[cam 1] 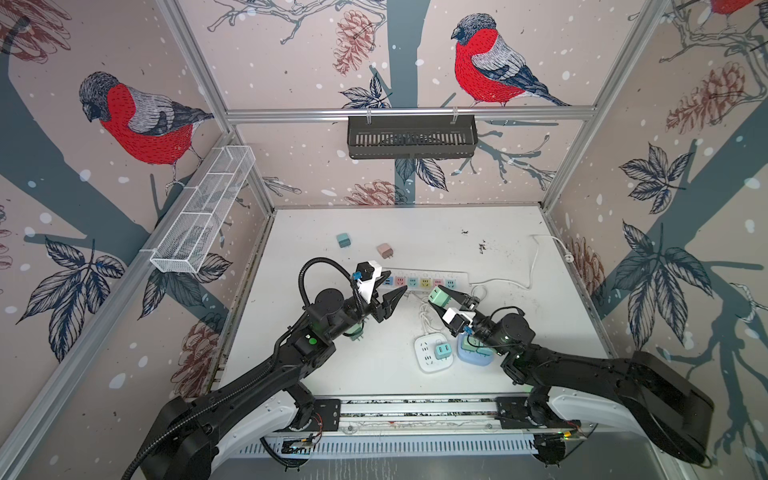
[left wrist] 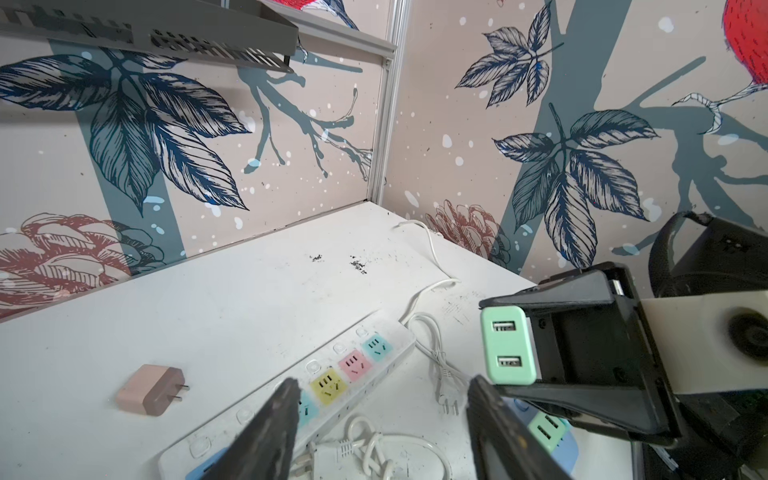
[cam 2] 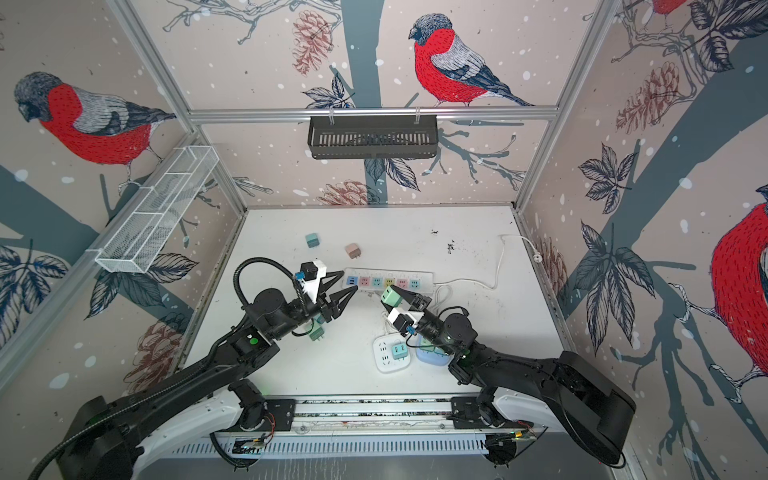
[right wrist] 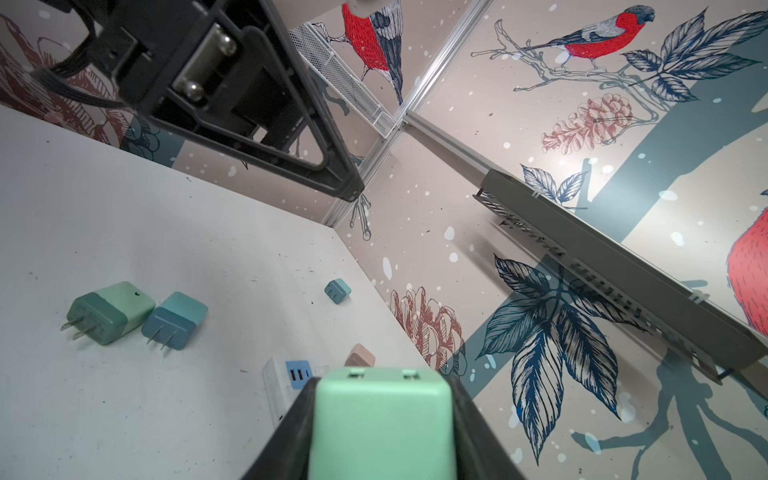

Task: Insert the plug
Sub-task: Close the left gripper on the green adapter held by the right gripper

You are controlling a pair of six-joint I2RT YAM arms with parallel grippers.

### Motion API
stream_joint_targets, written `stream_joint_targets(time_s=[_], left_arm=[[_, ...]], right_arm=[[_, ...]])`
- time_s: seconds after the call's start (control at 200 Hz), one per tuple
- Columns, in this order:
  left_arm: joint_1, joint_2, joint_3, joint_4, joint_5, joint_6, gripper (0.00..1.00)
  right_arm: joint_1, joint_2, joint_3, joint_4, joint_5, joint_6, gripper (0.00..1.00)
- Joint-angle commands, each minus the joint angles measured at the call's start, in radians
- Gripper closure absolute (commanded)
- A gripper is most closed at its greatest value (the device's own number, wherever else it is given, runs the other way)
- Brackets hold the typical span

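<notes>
right claw (cam 1: 439,296) clamps the plug (right wrist: 382,428) just beside the strip (cam 1: 424,282); left claw (cam 1: 397,281) (half open, empty) hovers over its end.

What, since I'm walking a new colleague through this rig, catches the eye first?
The big red-breasted birds on the wallpaper dominate everything. Down on the white table, the right gripper holds a mint-green plug close by the power strip with its coloured sockets, opposite the open, empty left gripper.
</notes>
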Motion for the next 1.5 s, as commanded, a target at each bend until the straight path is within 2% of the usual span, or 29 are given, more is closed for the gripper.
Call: stream_joint_targets(time_s=[0.0,0.205,0.475,0.66,0.871,1.051,1.316,1.491], left_arm=[[-0.006,0.024,0.022,0.011,0.051,0.042,0.36],[-0.018,0.081,0.063,-0.018,0.102,0.054,0.37],[-0.054,0.133,0.113,-0.072,0.113,0.088,0.38],[-0.055,0.147,0.121,-0.081,0.116,0.090,0.38],[-0.077,0.179,0.155,-0.103,0.187,0.100,0.36],[-0.142,0.192,0.177,-0.135,0.171,0.148,0.34],[-0.149,0.259,0.229,-0.191,0.150,0.155,0.34],[-0.152,0.322,0.275,-0.233,0.186,0.156,0.37]], right_arm=[[0.007,-0.003,-0.013,0.076,-0.014,-0.041,0.99],[0.014,-0.061,-0.049,0.069,-0.036,-0.080,0.99],[0.052,-0.027,-0.066,0.113,-0.013,-0.165,0.99],[0.054,-0.056,-0.074,0.100,-0.032,-0.163,0.99],[0.056,-0.078,-0.069,0.069,-0.032,-0.162,1.00],[0.058,-0.036,-0.048,0.068,-0.005,-0.165,1.00],[0.069,-0.033,-0.048,0.068,-0.003,-0.172,0.99],[0.069,-0.040,-0.048,0.061,0.002,-0.173,0.99]])
